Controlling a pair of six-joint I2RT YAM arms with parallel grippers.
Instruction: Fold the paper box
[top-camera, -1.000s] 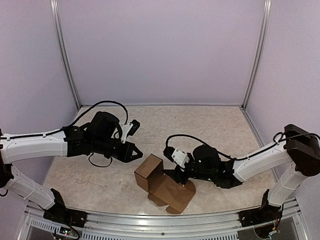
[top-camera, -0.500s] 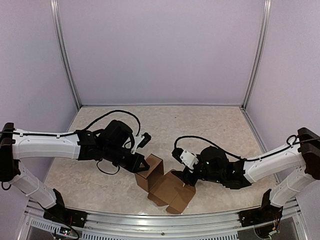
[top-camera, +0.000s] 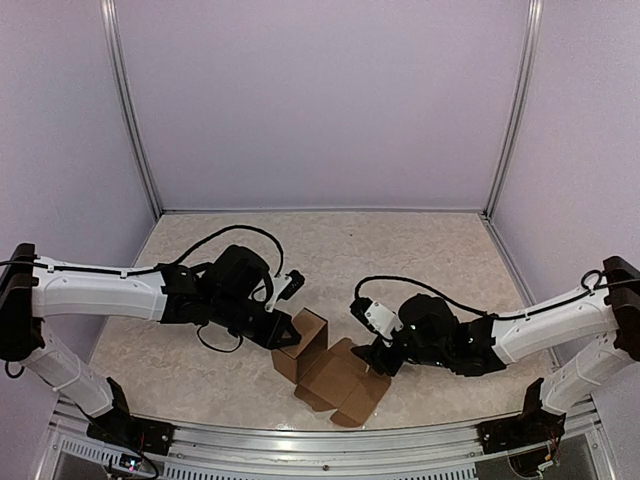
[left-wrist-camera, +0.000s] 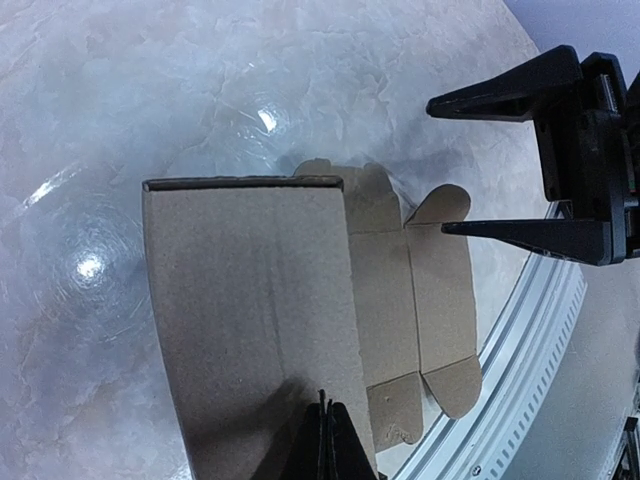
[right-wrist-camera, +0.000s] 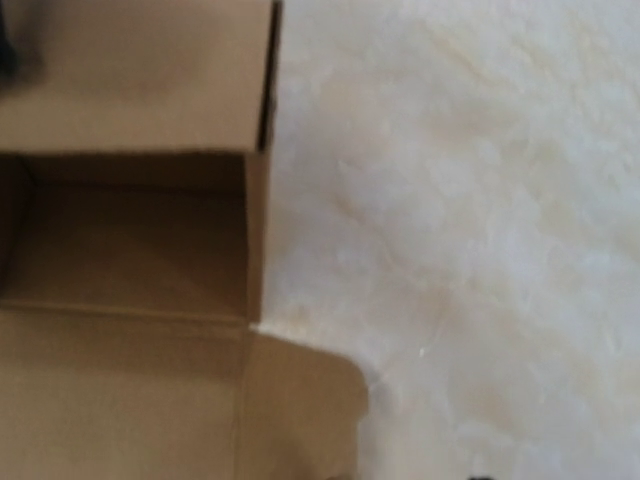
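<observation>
Left claw (top-camera: 285, 338), pinched shut and empty, has swung in from 9 o'clock to the raised wall of the paper box (top-camera: 325, 372), half-formed near the counter's (top-camera: 420, 250) 6 o'clock edge; a push to square it seems next. Right claw (top-camera: 376, 360) moves spread by the box's flaps, in from 3 o'clock, gripping nothing. Its camera is blurred, fingers unseen; left-tip contact is unclear.

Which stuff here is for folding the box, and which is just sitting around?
For the job: paper box, left gripper, right gripper.
Just there: marbled table, metal rail, black cables.
</observation>
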